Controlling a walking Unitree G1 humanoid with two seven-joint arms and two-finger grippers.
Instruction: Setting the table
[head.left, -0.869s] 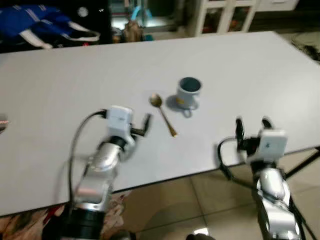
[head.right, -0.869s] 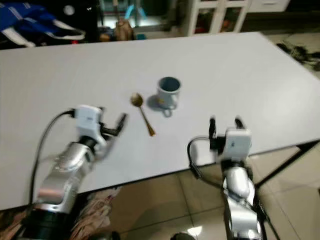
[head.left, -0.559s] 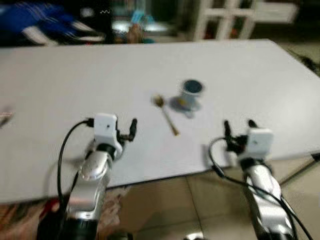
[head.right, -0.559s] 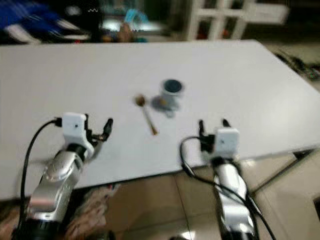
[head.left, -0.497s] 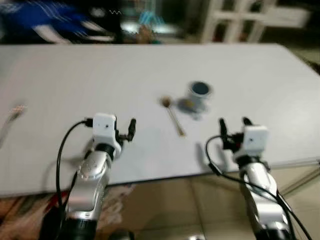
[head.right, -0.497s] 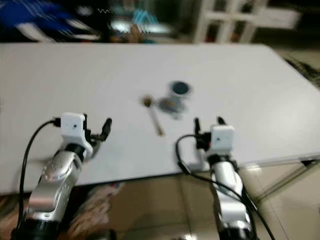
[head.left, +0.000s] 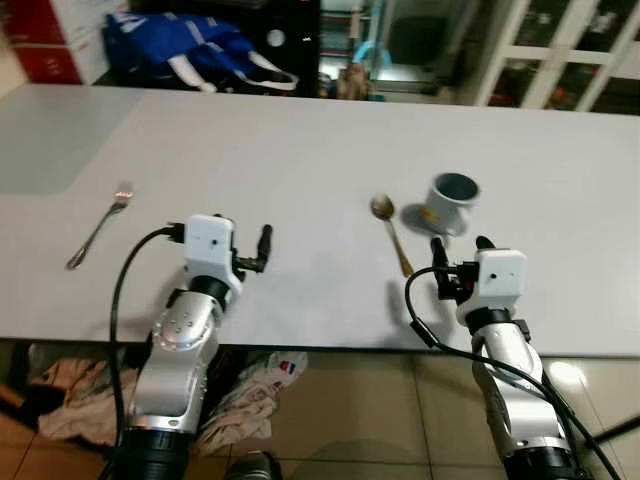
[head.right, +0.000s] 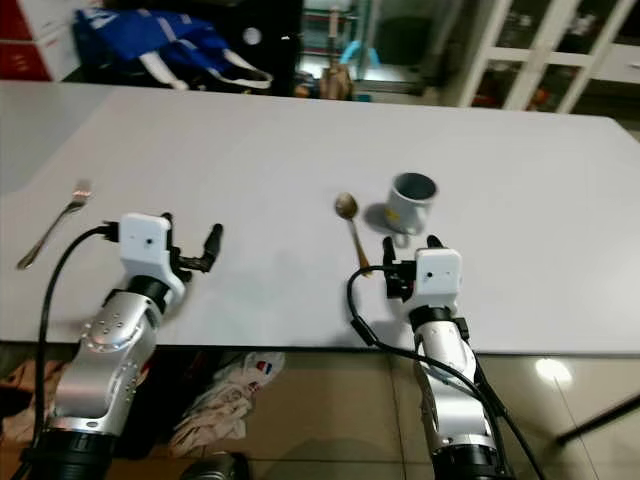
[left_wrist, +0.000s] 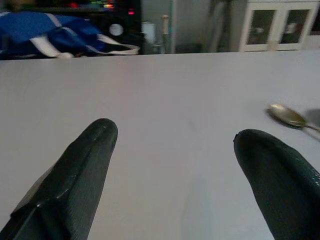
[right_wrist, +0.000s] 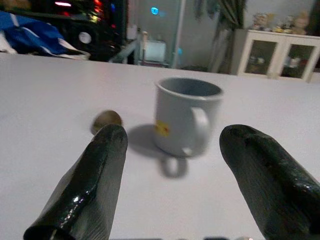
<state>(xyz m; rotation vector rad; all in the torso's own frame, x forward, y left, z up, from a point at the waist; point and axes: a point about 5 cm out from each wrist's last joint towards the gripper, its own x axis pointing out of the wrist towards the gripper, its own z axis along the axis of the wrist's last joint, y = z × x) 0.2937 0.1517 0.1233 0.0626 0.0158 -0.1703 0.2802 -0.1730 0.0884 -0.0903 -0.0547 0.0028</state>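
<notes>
A grey-blue mug (head.left: 452, 199) stands upright on the white table (head.left: 300, 130), with a gold spoon (head.left: 391, 226) lying just to its left. A silver fork (head.left: 98, 225) lies far to the left, near the front edge. My right gripper (head.left: 460, 246) hovers open over the front edge, just short of the mug, which sits ahead between its fingers (right_wrist: 102, 170) in the right wrist view. My left gripper (head.right: 190, 232) is open over bare table between fork and spoon, holding nothing. The spoon's bowl (left_wrist: 286, 115) shows beside its fingers (left_wrist: 85, 170).
A blue bag (head.left: 190, 45) lies at the table's far edge. White cabinets (head.left: 560, 50) stand behind on the right. Crumpled cloth (head.left: 60, 385) lies on the tiled floor under the near edge. Bare tabletop stretches between the fork and the spoon.
The whole view has shifted and sharpened, bringing the fork into sight at the left. My left gripper has drawn back toward the near edge. Mug and spoon stay put.
</notes>
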